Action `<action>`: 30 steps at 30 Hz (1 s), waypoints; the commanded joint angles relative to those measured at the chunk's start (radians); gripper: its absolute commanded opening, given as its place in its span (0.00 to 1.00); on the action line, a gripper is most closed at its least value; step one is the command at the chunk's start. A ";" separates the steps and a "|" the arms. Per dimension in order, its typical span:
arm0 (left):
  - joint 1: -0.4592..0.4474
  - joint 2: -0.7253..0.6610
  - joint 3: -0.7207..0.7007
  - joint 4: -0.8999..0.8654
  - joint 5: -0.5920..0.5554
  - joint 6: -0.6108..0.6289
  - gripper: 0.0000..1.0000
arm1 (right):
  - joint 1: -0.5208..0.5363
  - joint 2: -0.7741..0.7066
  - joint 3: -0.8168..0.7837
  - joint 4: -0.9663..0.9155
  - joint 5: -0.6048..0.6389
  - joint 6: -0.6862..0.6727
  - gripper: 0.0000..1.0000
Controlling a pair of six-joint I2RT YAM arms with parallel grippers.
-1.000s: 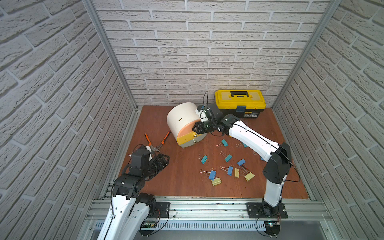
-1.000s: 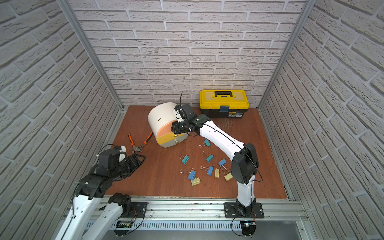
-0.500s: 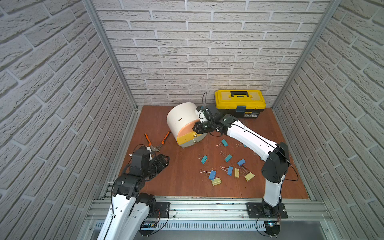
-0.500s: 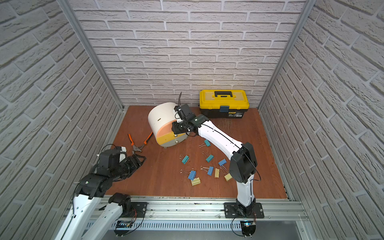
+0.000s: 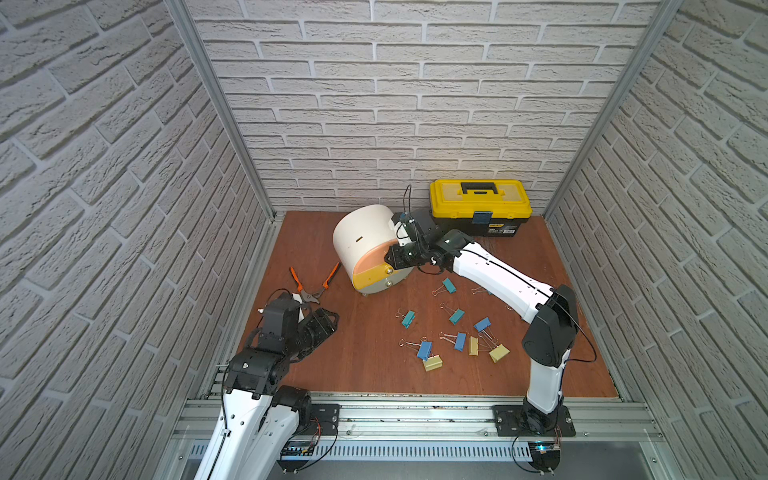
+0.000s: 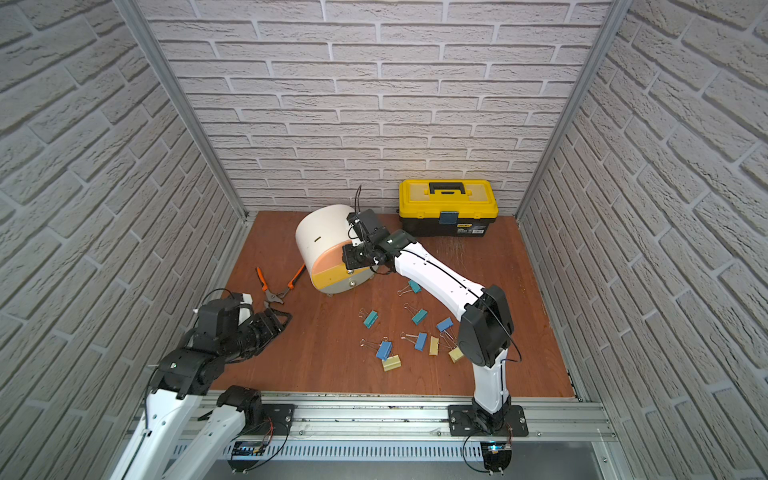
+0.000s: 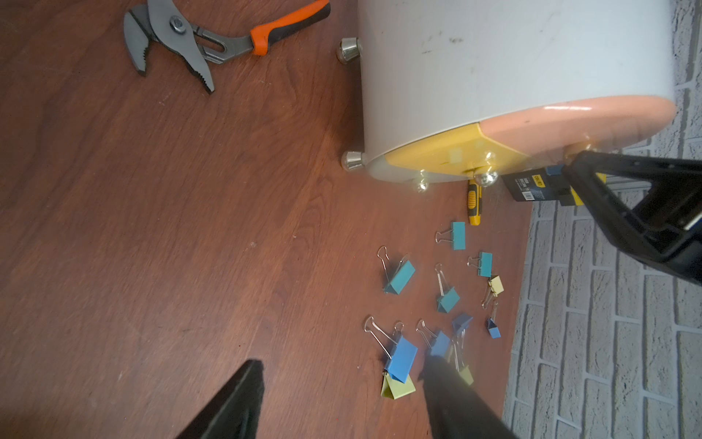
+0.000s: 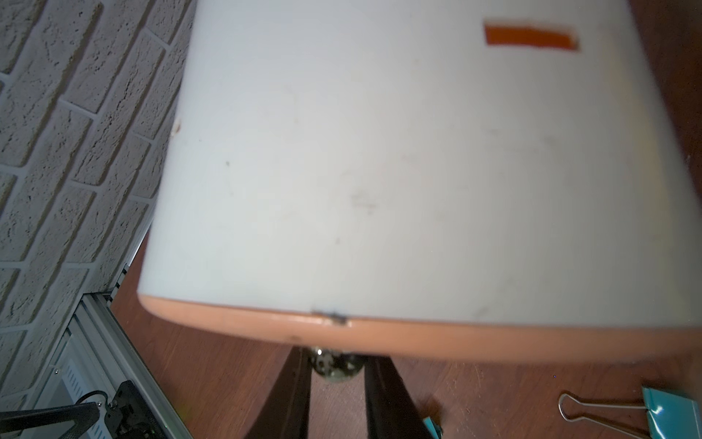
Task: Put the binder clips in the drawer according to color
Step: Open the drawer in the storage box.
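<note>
While the right gripper [image 8: 336,384] pinches the peach top drawer's brass knob [image 8: 334,365] on the white round-topped cabinet [image 5: 365,245], teal, blue and pale yellow binder clips [image 5: 455,334] scattered nearby on brown tabletop [image 5: 365,353], left gripper [image 7: 342,403] spread, apart.

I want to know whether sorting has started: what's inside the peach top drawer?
Cannot tell. The peach drawer looks shut, so its inside is hidden. The right gripper is at its knob; many binder clips lie on the floor.

Bare floor [image 5: 365,332] between pliers [image 5: 314,286], clips [image 5: 453,332].
</note>
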 commanded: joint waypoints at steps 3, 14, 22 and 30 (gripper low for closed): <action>-0.003 0.008 0.030 0.029 -0.002 0.007 0.71 | 0.024 -0.081 -0.072 0.020 -0.002 0.001 0.17; -0.004 0.040 0.040 0.086 -0.001 0.002 0.71 | 0.031 -0.187 -0.195 0.025 -0.004 0.009 0.16; -0.004 0.070 0.059 0.121 0.001 0.002 0.71 | 0.038 -0.267 -0.297 0.031 -0.001 0.019 0.16; -0.004 0.077 0.057 0.133 0.006 0.001 0.71 | 0.041 -0.307 -0.345 0.033 0.003 0.020 0.16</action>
